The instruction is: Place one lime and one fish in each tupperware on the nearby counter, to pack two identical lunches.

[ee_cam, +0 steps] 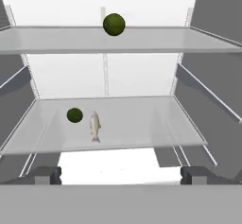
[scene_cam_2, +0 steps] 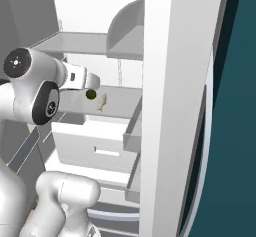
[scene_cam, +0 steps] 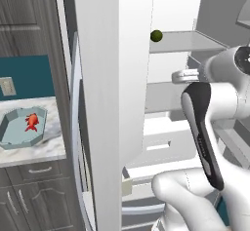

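At the far left of your left base view, the marble-look tabletop (scene_cam: pixel 44 149) carries the pale teal octagonal tupperware (scene_cam: pixel 14 123), shallow with low sloped walls. The bright red-orange fish (scene_cam: pixel 32 121) lies inside it, near the middle of its floor.

Move right and you reach the open white fridge (scene_cam: pixel 112 103). On its upper glass shelf (ee_cam: pixel 156 39) sits one lime (ee_cam: pixel 114 24), a small dark green ball with a dull, faintly mottled skin, towards the shelf's back edge. On the lower shelf (ee_cam: pixel 142 124) the second lime (ee_cam: pixel 74 115) rests left of centre, and just beside it on its right lies the pale cream fish (ee_cam: pixel 95 126), a thin sliver with its length running front to back. The two look close but they do not touch.

Your gripper (ee_cam: pixel 121 175) faces into the fridge at the level of the lower shelf, its jaws spread wide with nothing between them, short of both lime and fish.
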